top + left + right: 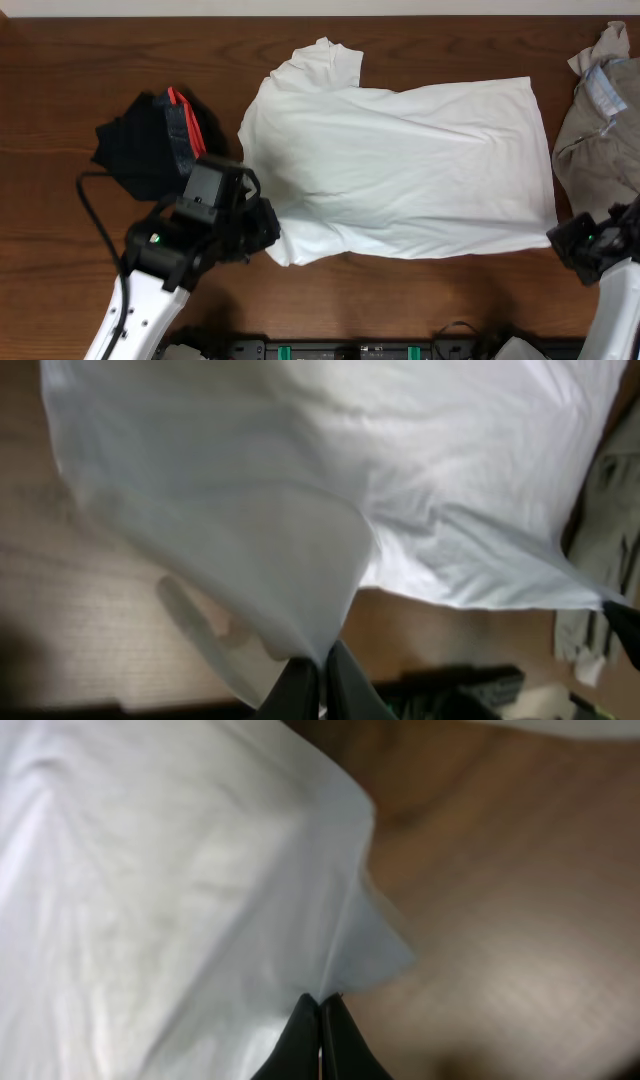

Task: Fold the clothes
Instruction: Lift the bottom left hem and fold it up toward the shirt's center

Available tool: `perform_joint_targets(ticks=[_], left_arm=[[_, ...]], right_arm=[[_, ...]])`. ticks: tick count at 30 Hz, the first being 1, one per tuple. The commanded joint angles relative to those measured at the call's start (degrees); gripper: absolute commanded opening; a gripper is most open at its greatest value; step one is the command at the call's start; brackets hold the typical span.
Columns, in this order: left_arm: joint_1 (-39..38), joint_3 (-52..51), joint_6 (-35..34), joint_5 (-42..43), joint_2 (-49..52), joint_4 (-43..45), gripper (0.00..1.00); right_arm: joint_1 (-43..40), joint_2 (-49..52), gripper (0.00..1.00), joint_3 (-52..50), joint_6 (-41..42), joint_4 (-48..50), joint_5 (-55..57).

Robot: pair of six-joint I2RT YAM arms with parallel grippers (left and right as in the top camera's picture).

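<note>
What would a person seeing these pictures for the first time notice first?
The large white T-shirt, spread across the middle of the dark wooden table, catches the eye first. The left gripper pinches its near edge at the sleeve end, and the right gripper pinches its near hem corner. A black garment lies at the left and a khaki garment at the far right.

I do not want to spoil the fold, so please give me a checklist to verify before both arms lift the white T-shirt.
1. Left fingers shut on the white T-shirt edge: ok.
2. Right fingers shut on its corner: ok.
3. Far sleeve lying flat: not ok, it is bunched.
4. Black garment apart from the shirt: ok.
5. Khaki garment apart from the shirt: cannot tell, the edges are very close.
</note>
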Motion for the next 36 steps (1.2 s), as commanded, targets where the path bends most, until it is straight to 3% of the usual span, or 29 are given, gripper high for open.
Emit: perform_joint_targets(ticks=[1, 13, 28, 36], left_arm=[[0.0, 0.9, 2.3, -2.5, 3.7, 2.2, 0.06], [4.7, 0.9, 7.6, -3.9, 16.5, 15.3, 0.06], [8.3, 0.9, 14.4, -4.3, 16.9, 28.5, 0.06], [8.3, 0.9, 17.9, -5.5, 18.3, 29.8, 0.06]], right_arm=[[0.6, 4.5, 0.01, 0.8, -0.8, 3.8, -9.1], [3.1, 17.9, 0.02, 0.8, 1.4, 20.3, -18.5], [5.4, 19.2, 0.01, 0.8, 4.1, 28.4, -18.6], [7.1, 19.8, 0.02, 0.8, 5.2, 30.2, -17.2]])
